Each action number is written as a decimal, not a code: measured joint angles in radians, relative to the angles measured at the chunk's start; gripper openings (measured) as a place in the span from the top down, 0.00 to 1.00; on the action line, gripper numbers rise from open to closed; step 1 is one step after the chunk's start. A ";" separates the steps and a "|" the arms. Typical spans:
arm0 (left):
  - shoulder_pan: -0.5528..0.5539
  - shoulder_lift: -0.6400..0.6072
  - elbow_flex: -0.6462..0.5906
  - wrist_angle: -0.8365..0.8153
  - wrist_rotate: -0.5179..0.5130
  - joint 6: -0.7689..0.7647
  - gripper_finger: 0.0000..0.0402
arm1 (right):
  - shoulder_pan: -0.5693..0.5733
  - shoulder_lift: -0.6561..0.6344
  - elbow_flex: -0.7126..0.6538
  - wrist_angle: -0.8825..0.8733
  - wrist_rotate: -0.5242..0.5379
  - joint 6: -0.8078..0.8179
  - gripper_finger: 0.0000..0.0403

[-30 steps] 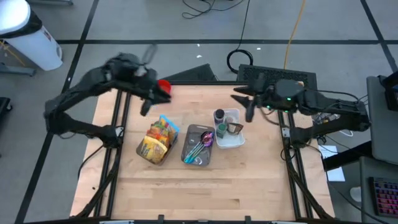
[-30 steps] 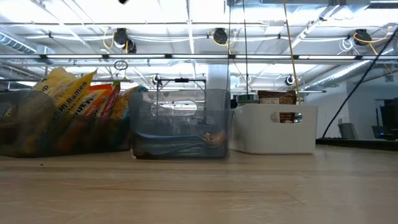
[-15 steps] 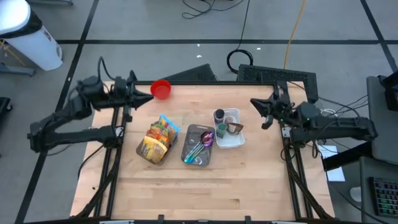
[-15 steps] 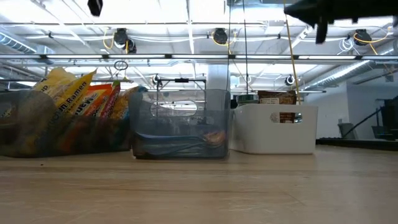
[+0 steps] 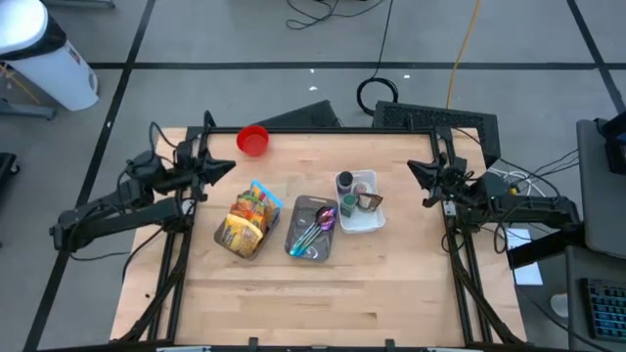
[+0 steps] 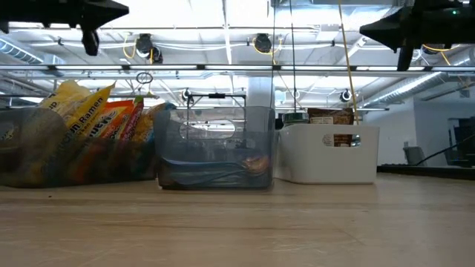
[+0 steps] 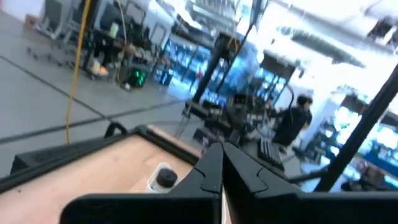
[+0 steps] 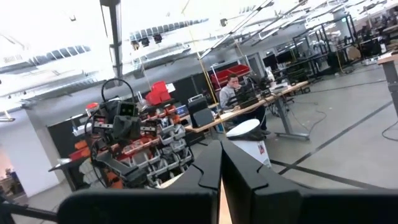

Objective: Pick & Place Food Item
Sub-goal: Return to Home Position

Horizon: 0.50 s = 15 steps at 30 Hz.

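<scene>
The left gripper [image 5: 223, 165] hangs above the table's left edge near its far corner, its 2 dark fingers [image 7: 210, 179] pressed together to a single tip with nothing between them. The right gripper [image 5: 419, 175] sits opposite above the right edge, its fingers [image 8: 208, 169] likewise closed tight and empty. In the low view both grippers show high up, well above the containers. Between the 2 arms, 3 containers stand in a row across the middle of the wooden table [image 5: 323, 293]. The left gray bin [image 6: 33, 152], nearest the left gripper, holds several upright ramen packs [image 5: 256, 203], and a yellow pack [image 5: 235, 233] lies in it at its near end. Just beside it, the middle gray bin [image 6: 215, 141] holds colored spoons [image 5: 315, 230]. The white bin [image 6: 330, 156], nearest the right gripper, carries a green bottle [image 5: 345, 185] with a dark cap and a brown pack [image 5: 370, 202]. A red cup [image 5: 253, 140] stands alone near the far edge, well apart from the bins. A person [image 8: 231, 84] sits at a desk in the room beyond.
</scene>
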 joint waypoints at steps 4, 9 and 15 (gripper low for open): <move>0.000 -0.100 -0.048 0.000 -0.033 -0.007 0.97 | 0.000 -0.082 0.000 -0.093 0.004 0.003 1.00; 0.000 -0.199 -0.096 0.000 -0.070 -0.021 0.94 | 0.000 -0.145 0.000 -0.174 0.023 0.003 1.00; 0.000 -0.287 -0.164 0.012 -0.076 -0.007 0.99 | 0.000 -0.167 0.000 -0.241 0.023 0.004 1.00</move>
